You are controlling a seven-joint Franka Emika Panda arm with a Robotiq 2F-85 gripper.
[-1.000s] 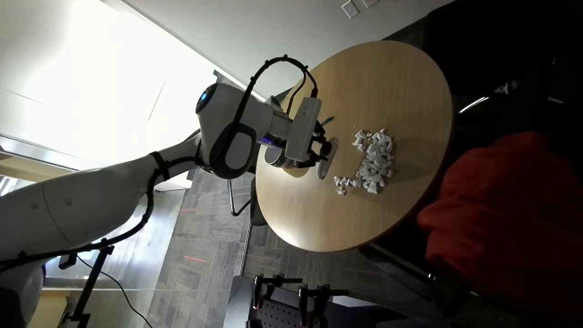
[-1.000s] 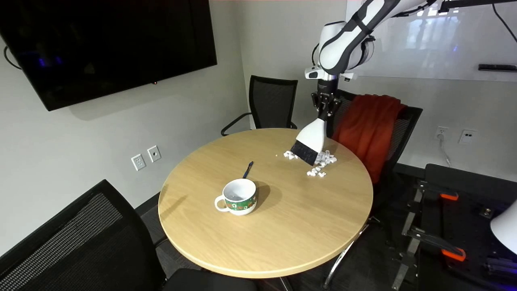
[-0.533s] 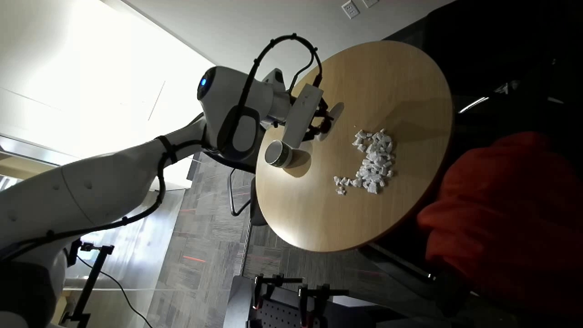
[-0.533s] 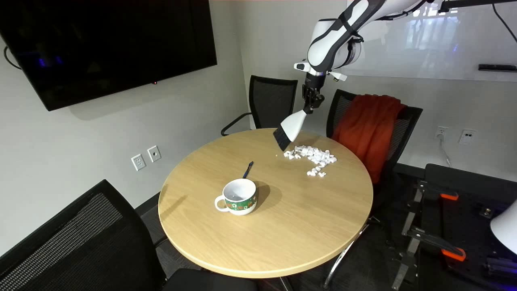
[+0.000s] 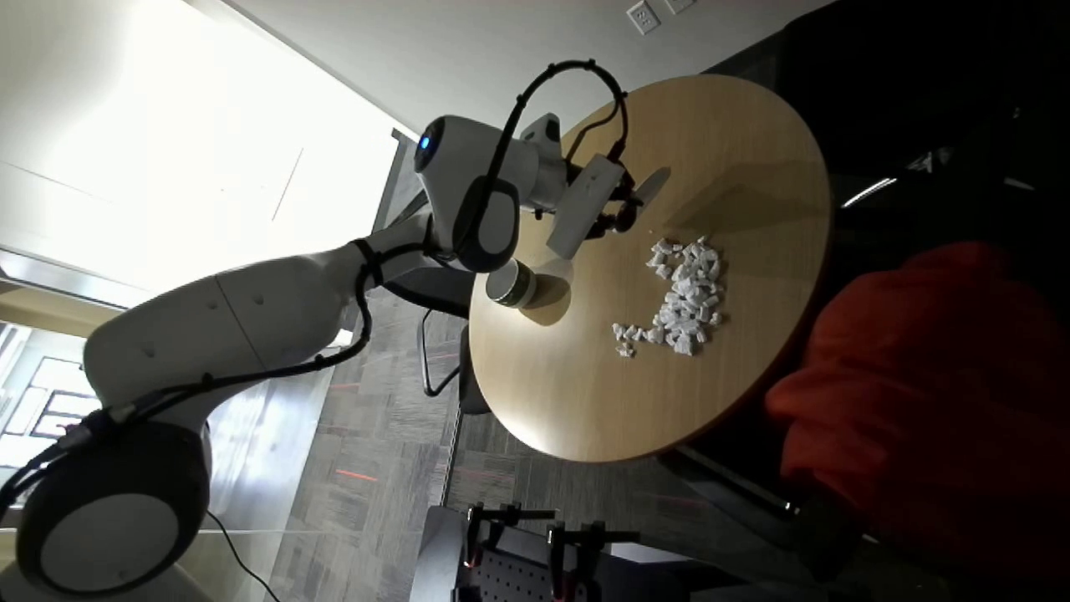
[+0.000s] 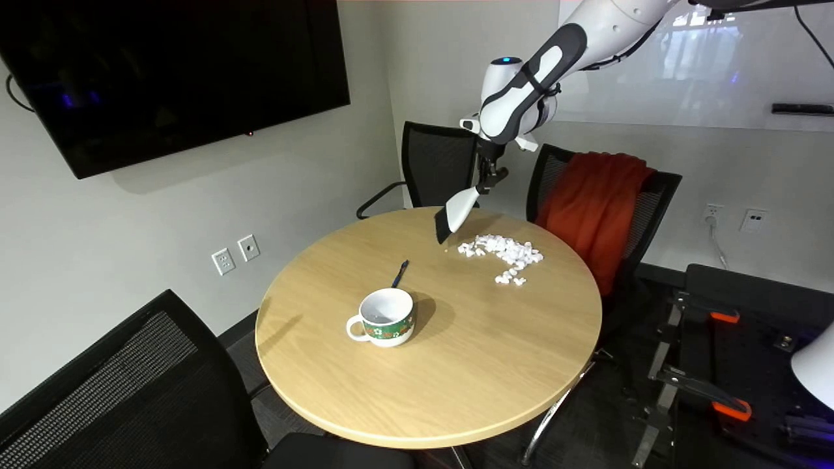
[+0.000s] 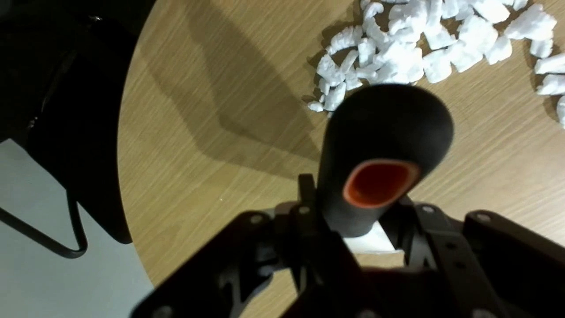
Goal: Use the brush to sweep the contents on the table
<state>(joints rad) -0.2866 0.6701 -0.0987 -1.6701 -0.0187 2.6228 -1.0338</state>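
The brush [image 6: 460,207] hangs beneath the gripper [image 7: 356,203], which grasps its dark handle; its long axis slants, black bristles pointing obliquely down. White bits [image 6: 513,250] lie on the tabletop [image 6: 482,365], lower than the gripper and near it; 1 green-banded cup [image 6: 388,329] stands farther from it.

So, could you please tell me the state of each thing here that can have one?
Brush: held, tilted; contact with the table unclear.
Gripper: closed on the brush.
White bits: loosely scattered in a hooked cluster.
Mug: upright, open-topped.
Pen-like object: lying on the table.
Red cloth: draped over a chair.
Screen: dark.
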